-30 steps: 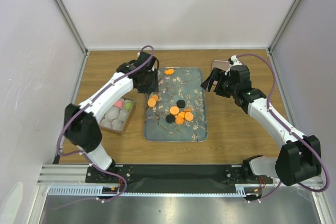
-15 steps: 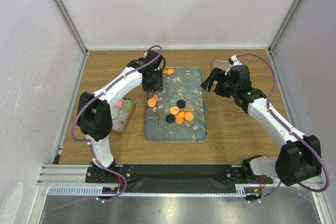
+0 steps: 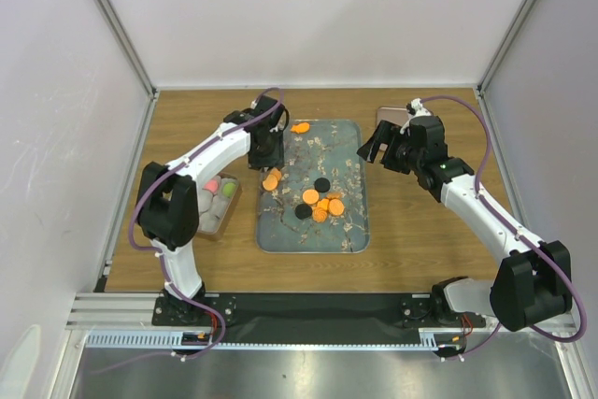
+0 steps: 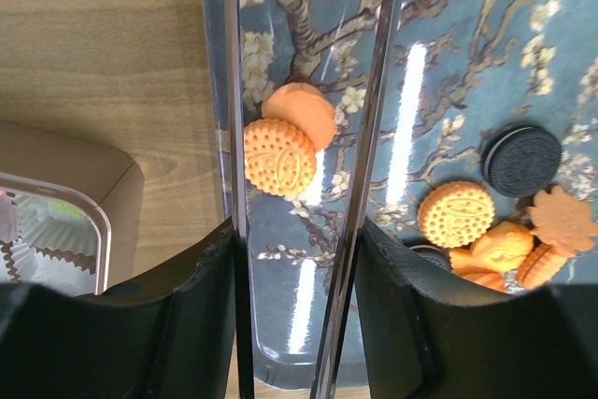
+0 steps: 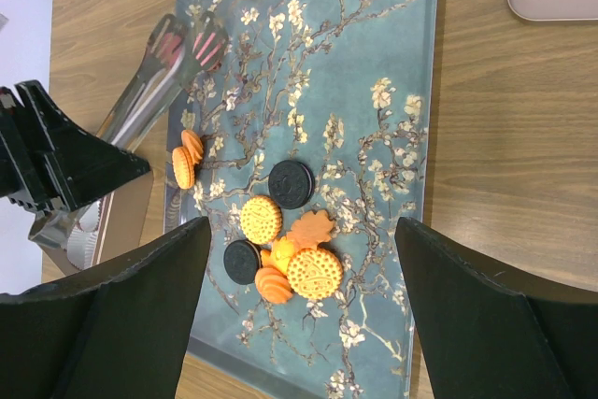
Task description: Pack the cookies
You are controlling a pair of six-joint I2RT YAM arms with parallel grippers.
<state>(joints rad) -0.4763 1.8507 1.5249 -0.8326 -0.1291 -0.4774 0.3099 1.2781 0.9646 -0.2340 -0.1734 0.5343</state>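
Observation:
My left gripper is shut on a pair of metal tongs, whose two blades stand apart above the floral tray. Below and between the blades lie two overlapping orange cookies. In the top view the left gripper hangs over the tray's left edge. More cookies, orange and black, cluster mid-tray, and one irregular orange piece lies at the far edge. My right gripper hovers open and empty over the tray's right side, looking down on the cluster and the tongs.
A tan box with paper cups holding pale, pink and green pieces stands left of the tray. A tan lid lies at the tray's far right corner. White walls enclose the wooden table.
The left arm has swung its elbow forward and to the right, and its gripper with the tongs shifted slightly right over the tray's edge. The right arm has not moved.

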